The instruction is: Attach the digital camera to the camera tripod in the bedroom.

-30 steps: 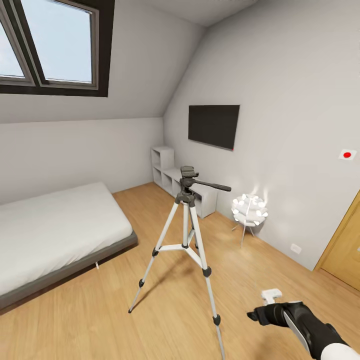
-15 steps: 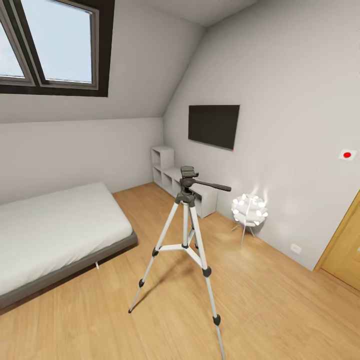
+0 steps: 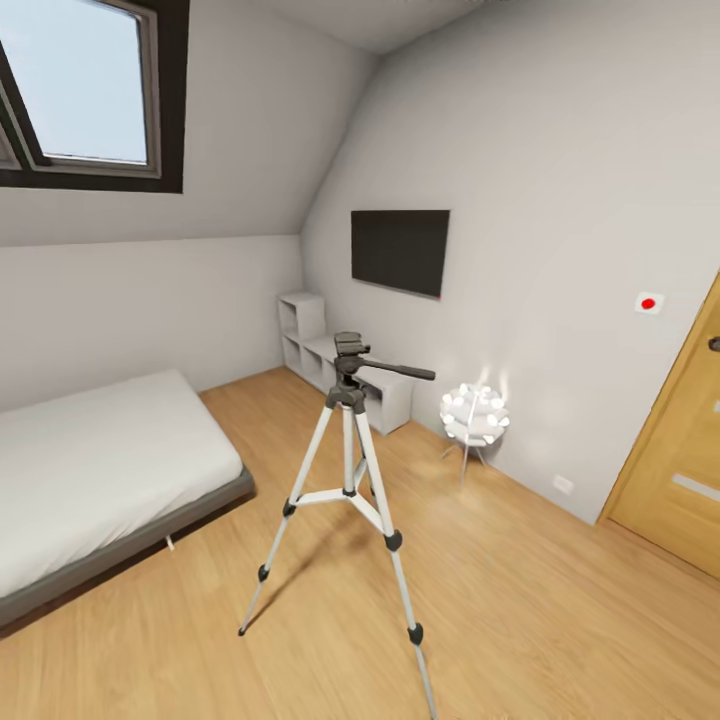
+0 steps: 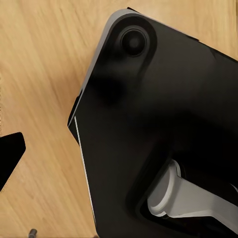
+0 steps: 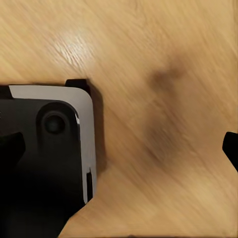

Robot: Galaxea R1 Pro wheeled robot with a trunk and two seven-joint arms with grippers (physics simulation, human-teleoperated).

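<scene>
tripod: camera tripod (image 3: 350, 470) standing mid-frame on the wood floor (image 3: 520, 610), head bare, pan handle pointing right
room: bedroom, bed (image 3: 100, 470) lower left, TV (image 3: 400, 250) upper centre
camera: digital camera nowhere spotted yet
pincers: both wrist cams looking down at floor and dark robot bodywork; spread or pressed together, honestly can't tell
step: probably still hunting for the camera
next: likely finding and grabbing it, then coming back to the tripod head

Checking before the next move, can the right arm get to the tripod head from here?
Probably not yet. The camera tripod stands out on the wood floor, and the right wrist view looks at floor beside the robot's base.
</scene>
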